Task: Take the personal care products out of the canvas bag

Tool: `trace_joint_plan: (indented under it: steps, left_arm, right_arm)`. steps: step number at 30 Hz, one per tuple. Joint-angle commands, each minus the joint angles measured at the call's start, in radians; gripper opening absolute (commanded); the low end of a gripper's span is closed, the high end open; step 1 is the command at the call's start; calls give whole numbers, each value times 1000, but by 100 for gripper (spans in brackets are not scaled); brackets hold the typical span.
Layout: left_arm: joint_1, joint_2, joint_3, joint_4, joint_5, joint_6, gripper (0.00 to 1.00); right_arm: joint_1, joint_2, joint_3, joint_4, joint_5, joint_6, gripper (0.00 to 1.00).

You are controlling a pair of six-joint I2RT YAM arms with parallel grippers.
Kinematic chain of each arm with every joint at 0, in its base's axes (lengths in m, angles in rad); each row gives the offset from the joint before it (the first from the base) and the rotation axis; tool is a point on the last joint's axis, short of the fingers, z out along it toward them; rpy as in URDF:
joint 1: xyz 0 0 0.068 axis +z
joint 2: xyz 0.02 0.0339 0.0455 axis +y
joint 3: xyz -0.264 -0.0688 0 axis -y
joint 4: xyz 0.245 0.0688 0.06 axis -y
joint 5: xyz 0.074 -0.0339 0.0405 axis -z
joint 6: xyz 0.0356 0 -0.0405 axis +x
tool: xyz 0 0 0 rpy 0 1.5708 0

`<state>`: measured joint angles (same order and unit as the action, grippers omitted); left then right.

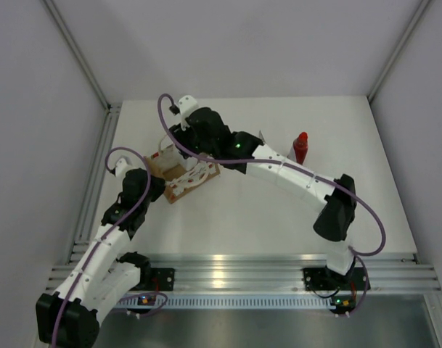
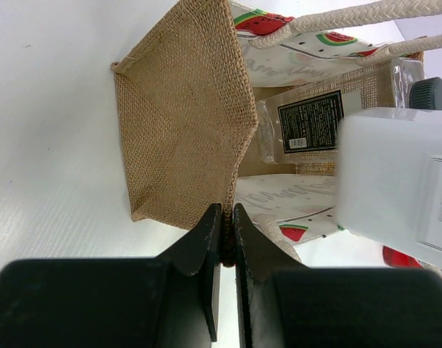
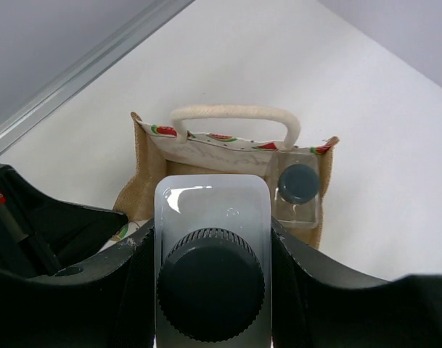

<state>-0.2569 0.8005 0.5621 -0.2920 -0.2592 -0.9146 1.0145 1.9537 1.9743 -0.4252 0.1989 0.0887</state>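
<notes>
The canvas bag (image 2: 181, 123) just past the black fingers (image 2: 199, 254) of the left gripper (image 2: 224, 243) is tan-brown and woven. Its side is white with red-and-green watermelon slices. The rope handles (image 2: 351, 13) are cream. Between the dark fingers (image 3: 315, 275) of the right gripper (image 3: 210, 246) is a white bottle (image 3: 210, 203) with a dark grey cap (image 3: 210, 283). Past it, a see-through bottle (image 3: 297, 209) has a dark cap (image 3: 299, 183) and a black label (image 2: 310, 121). The red bottle (image 1: 300, 148) is red all over.

From above, the right arm's black gripper covers only the far part of the mouth of the tan-brown boxy canvas bag (image 1: 188, 182), leaving much of the inside in view. At the right wrist, the white grey-capped bottle (image 3: 210, 210) is cut off at six o'clock; at the left wrist it is blurred, runs off at three o'clock, and masks part of the pale dark-capped bottle (image 2: 304, 127).
</notes>
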Motion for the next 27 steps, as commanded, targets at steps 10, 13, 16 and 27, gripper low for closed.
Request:
trace_joint_plan:
  steps: [10,13,16,27]
  left_arm:
    - [2,-7,-13,13,-9,-7,0]
    - [2,-11,-14,14,-6,-6,0]
    - [2,-17,-14,13,-8,-3,0]
    - [2,-20,-21,14,-5,-7,0]
  right_arm:
    - [-66,-318,-25,48,145,-44,0]
    - [-117,-354,-64,42,140,-32,0]
    - [-151,-393,-135,37,128,-11,0]
    - [-244,-509,-565,95,85,46,0]
